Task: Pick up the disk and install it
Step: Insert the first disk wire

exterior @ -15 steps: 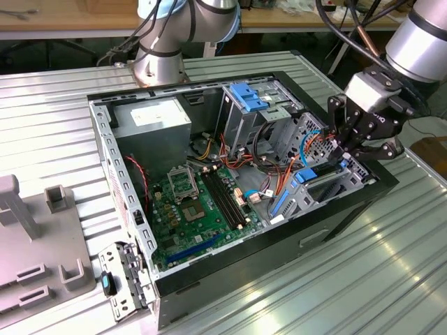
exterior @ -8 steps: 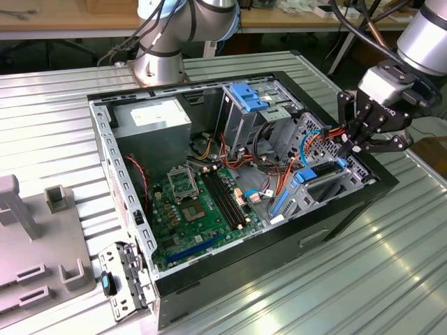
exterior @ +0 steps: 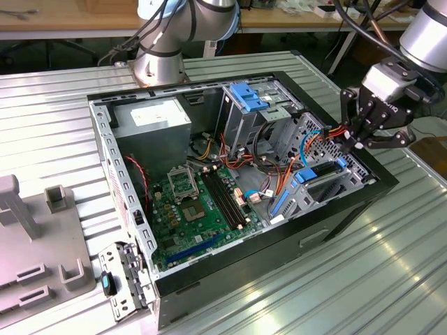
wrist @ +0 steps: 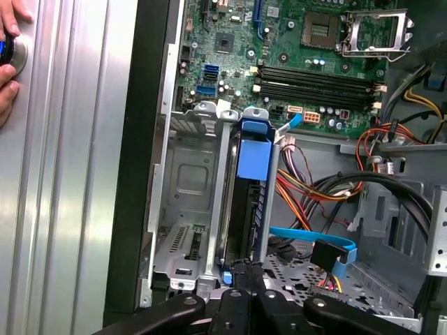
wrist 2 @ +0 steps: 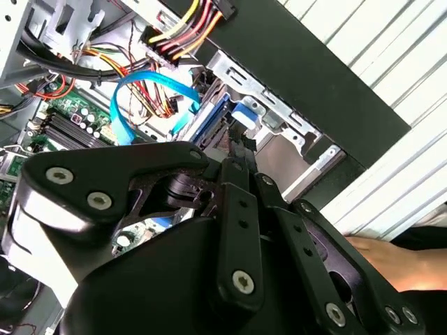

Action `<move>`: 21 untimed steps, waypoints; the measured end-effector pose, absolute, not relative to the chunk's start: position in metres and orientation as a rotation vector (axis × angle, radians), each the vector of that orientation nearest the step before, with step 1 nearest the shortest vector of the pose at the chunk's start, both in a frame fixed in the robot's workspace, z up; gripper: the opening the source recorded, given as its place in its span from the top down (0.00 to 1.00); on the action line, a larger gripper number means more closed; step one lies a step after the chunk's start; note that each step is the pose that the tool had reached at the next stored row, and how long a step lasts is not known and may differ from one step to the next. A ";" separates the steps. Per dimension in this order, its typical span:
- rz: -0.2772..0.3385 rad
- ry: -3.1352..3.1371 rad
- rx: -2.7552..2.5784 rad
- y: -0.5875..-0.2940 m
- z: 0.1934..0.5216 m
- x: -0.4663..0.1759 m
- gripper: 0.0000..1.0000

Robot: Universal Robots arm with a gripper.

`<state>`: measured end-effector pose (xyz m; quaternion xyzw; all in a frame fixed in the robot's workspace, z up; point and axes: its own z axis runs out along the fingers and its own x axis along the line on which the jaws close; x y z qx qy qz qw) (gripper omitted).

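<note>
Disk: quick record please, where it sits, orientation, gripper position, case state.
disk: blue-framed drive, on edge in the drive cage
drive cage: grey metal, against the case wall on the exterior view's right
gripper: at the disk's end away from the motherboard; contact unclear
case: open, motherboard exposed
hand: on the table beside the case

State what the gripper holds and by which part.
Cannot be told: the gripper sits at one end of the dark, blue-framed disk in the grey metal drive cage.

The disk [wrist: 248, 209] sits on edge in the metal cage [wrist: 185, 188], gripper [wrist: 244, 266] at its end.
</note>
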<state>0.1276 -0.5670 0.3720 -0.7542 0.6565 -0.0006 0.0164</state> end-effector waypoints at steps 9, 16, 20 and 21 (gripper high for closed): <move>0.002 1.869 -2.485 -0.562 0.371 0.128 0.89; 0.004 1.757 -2.565 -0.557 0.370 0.129 0.89; 0.005 1.706 -2.599 -0.555 0.370 0.129 0.89; 0.006 1.685 -2.613 -0.554 0.370 0.129 0.89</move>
